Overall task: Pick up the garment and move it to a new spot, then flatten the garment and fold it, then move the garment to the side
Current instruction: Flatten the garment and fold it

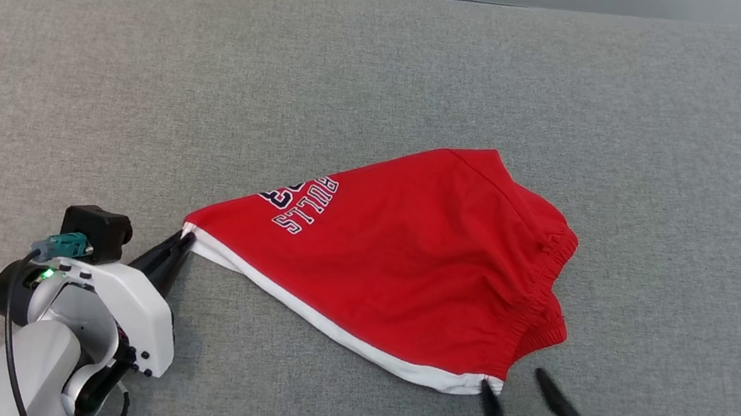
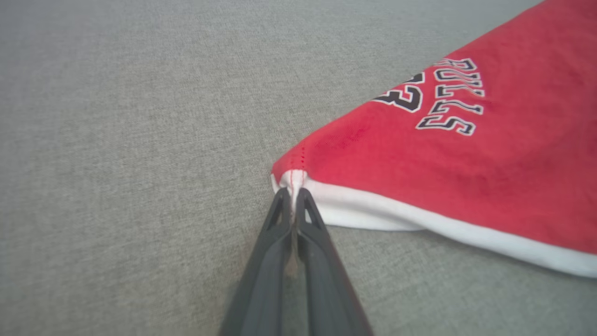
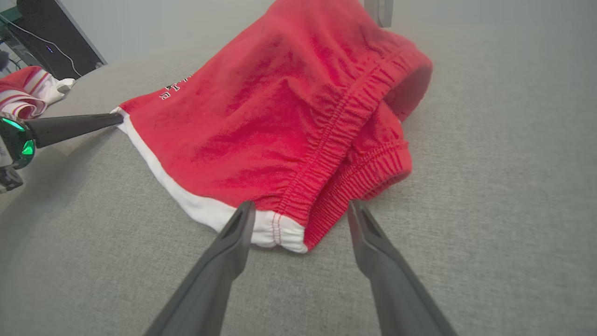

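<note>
1. The left pincer [image 1: 180, 241] is squeezed together on the seam corner of the white hem band [image 1: 320, 321] of the red shorts [image 1: 406, 268]; from its tips the shorts fan out forward and off to one side, lying on the grey cushion [image 1: 368, 47]
2. The right pincer [image 1: 512, 379] stands apart and grips nothing; one finger sits either side of the corner where the hem band meets the elastic waistband [image 3: 336, 140], so that corner is right between its tips
3. My read: this is the grab before the pick-up-and-move; the right one should nudge forward a touch so the corner sits deeper between its fingers, then close
4. The waistband is doubled over just ahead of the right tips; I'd aim to catch both layers, otherwise one may sag open on the lift
5. The left only has a thin nip of seam, so raise both together and keep the edge between them gently taut; no yanking
6. Fabric looks like soft, slightly fuzzy jersey, limp and easy to stretch; the waistband is gathered and ribbed; the hem band is smooth and flat
7. The cushion is a coarse weave and probably grabby; lift rather than drag
8. Shape-wise it's a wedge narrowing towards the left tips and puffed up near the right ones; dark outlined lettering [image 2: 447, 98] sits beyond the left tips
</note>
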### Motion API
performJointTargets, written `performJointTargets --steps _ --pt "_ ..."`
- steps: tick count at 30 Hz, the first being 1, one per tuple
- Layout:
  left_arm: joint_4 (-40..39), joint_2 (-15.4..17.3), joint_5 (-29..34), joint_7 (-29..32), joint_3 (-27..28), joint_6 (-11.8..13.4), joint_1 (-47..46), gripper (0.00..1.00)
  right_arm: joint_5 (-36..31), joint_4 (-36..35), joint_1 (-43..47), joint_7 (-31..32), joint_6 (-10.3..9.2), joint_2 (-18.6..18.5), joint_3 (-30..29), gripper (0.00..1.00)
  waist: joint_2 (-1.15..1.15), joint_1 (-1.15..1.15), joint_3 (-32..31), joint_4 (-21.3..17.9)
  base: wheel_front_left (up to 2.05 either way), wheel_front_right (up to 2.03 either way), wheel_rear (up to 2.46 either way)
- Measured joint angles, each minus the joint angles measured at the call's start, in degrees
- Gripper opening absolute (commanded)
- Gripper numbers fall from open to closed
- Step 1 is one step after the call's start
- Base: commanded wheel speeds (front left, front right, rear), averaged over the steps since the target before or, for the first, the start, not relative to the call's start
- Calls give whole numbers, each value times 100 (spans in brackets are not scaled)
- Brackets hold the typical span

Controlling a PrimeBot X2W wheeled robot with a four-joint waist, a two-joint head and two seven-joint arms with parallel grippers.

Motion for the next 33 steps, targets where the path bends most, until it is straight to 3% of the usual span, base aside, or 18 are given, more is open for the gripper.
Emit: performJointTargets --steps 3,9,10,11,12,13,24,33 --pt "48 -16 0 -53 -18 0 -53 0 175 179 22 59 0 -60 430 100 0 0 34 14 0 0 0" --pt "101 -25 10 -121 -58 0 -145 0 243 464 -194 25 0 -180 632 100 0 0 82 48 0 0 0" --pt "105 -26 11 -137 -59 0 -158 0 253 493 -231 23 0 -182 672 95 0 0 84 55 0 0 0" --pt "105 -26 11 -137 -59 0 -158 0 253 493 -231 23 0 -182 672 40 0 0 84 55 0 0 0" --pt "111 -32 11 -154 -63 0 -160 0 286 533 -263 11 0 -193 709 9 0 0 84 63 0 0 0" --pt "119 -36 11 -177 -64 0 -160 0 309 564 -281 -4 0 -208 736 0 0 0 82 72 0 0 0" --pt "-163 -63 4 -777 75 160 -163 0 586 244 -512 -364 0 -379 947 0 0 0 -61 100 0 0 0" --pt "-1408 11 110 -1154 286 492 -312 0 476 -446 -1111 -577 0 -561 325 0 0 0 -304 143 0 0 0"
